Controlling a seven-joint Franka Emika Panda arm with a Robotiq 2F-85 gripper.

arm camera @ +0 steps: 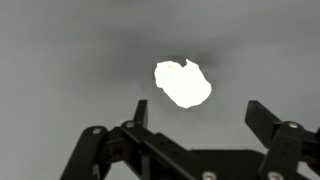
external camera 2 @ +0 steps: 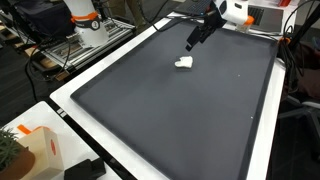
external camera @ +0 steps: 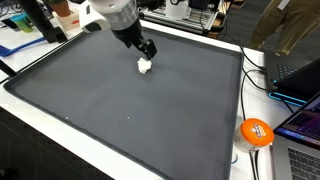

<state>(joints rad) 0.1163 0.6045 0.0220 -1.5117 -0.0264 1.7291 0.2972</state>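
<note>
A small white lumpy object (external camera: 145, 66) lies on the dark grey mat (external camera: 130, 100); it also shows in the other exterior view (external camera 2: 184, 63) and in the wrist view (arm camera: 183, 83). My gripper (external camera: 148, 48) hovers just above and beside it, apart from it, also seen in an exterior view (external camera 2: 192, 41). In the wrist view my gripper (arm camera: 200, 118) is open, its two black fingers spread wide, with the white object lying a little beyond the fingertips. Nothing is between the fingers.
The mat has a dark grey border (external camera 2: 70, 90). A jar with an orange lid (external camera: 256, 132) and laptops (external camera: 300, 130) lie off the mat's edge. A cardboard box (external camera 2: 35, 150) and a black device (external camera 2: 85, 170) sit near a corner. Cluttered desks stand behind.
</note>
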